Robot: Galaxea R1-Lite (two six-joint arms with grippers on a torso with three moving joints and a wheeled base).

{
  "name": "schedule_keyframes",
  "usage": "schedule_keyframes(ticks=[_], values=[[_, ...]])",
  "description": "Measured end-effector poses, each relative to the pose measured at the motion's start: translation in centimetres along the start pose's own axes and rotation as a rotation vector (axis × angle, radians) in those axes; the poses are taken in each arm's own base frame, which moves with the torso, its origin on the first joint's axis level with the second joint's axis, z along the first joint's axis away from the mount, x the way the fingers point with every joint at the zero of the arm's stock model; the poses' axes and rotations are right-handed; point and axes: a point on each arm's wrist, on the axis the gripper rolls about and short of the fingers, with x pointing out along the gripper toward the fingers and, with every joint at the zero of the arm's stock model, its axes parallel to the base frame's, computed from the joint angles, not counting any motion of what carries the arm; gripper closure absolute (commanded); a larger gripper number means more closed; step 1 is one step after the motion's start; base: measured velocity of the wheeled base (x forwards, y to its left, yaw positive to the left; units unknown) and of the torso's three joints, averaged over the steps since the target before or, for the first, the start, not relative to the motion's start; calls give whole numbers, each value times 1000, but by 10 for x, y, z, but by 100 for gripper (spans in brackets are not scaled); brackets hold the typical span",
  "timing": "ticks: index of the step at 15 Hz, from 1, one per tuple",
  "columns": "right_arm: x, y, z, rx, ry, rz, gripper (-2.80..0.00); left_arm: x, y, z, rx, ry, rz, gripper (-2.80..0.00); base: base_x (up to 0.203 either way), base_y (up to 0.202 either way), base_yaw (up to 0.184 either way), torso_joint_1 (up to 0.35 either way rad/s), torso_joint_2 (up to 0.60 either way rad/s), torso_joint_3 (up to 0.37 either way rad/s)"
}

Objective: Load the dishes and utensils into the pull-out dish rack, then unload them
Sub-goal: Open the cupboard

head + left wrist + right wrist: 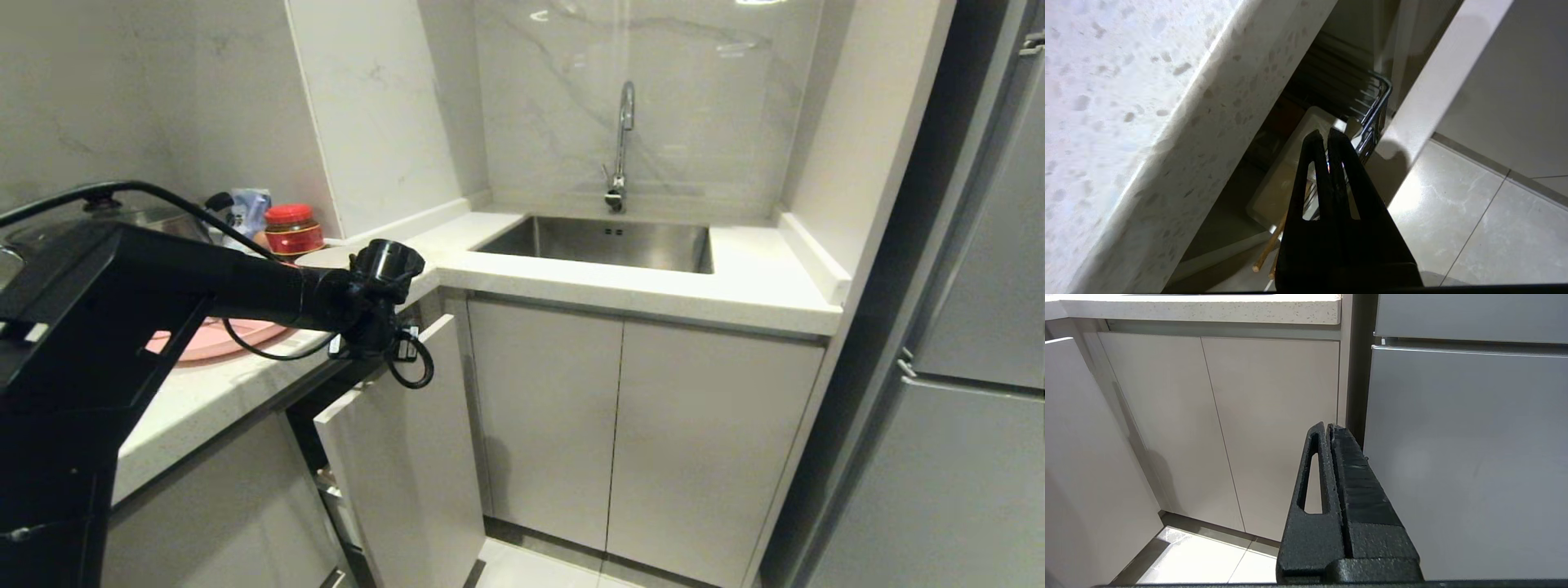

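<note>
Left gripper (1323, 134), jaws pressed together and empty, hangs over the part-open pull-out dish rack (1378, 102). Risk: snagging chrome wire or the speckled stone counter edge (1180, 134) beside it. Pale wooden chopsticks (1267, 249) lie below the jaws; smooth pink plate (220, 339) sits on the counter. Right gripper (1329, 428), parked, also closed.

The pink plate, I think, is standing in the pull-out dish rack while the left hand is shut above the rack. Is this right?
Not fully. The head view shows the pink plate lying flat on the countertop, behind the left arm, not in the pull-out dish rack. The rest holds: in the left wrist view the left hand is shut above the rack.
</note>
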Motion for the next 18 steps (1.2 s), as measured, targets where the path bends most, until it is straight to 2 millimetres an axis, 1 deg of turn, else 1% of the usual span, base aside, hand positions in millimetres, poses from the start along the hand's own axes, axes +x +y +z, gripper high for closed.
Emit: schedule_keyframes(ticks=[4,7,11,14,16,18], values=[[0,0,0,0,0,0,0,6,-3,-5,20,41,-22,0,0,0,0,0,0,0],[0,0,0,0,0,0,0,5,-3,-9,44,99,-83,0,0,0,0,0,0,0],[0,0,0,0,0,0,0,2,-6,-11,54,117,-130,0,0,0,0,0,0,0],[0,0,0,0,0,0,0,-8,-10,-11,57,115,-194,0,0,0,0,0,0,0],[0,0,0,0,0,0,0,-19,-16,-12,55,120,-279,0,0,0,0,0,0,0],[0,0,0,0,0,0,0,-30,-20,-17,58,170,-341,0,0,0,0,0,0,0]])
